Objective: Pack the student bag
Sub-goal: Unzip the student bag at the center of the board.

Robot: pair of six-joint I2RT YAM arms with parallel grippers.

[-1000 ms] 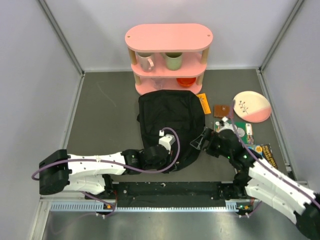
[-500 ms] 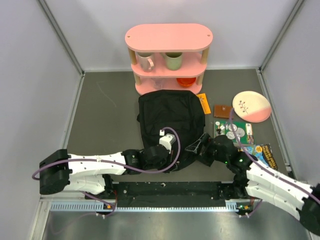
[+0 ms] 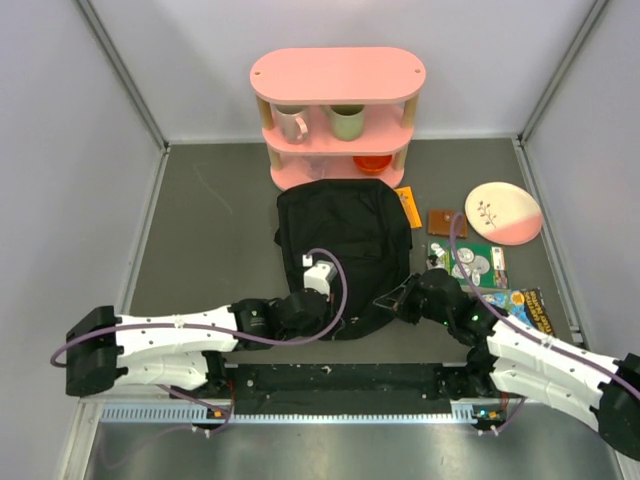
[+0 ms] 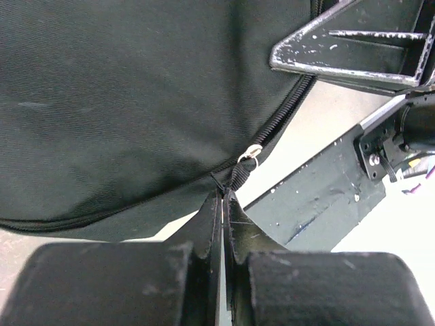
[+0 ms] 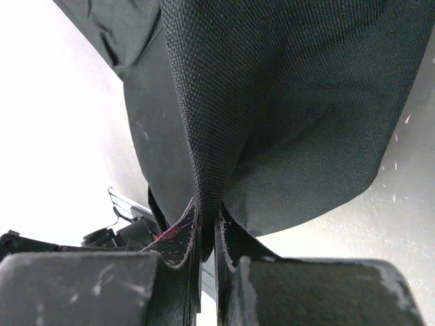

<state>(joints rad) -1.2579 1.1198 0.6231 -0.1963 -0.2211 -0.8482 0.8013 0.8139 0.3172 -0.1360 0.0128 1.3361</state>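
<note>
- The bag (image 3: 340,235) lies lengthwise toward the surface's (image 3: 200,230) far edge, its near end between both hands.
- The left hand (image 4: 223,204) pinches the zipper tab (image 4: 239,178).
- The right hand (image 5: 207,217) pinches a fold of the bag.

The top external view looks steeply down from above and behind the near edge of the desk (image 3: 210,230), covering it whole. Both wrist views face the near edge of the student bag (image 3: 340,235) at very close range, a part all three views share.
</note>
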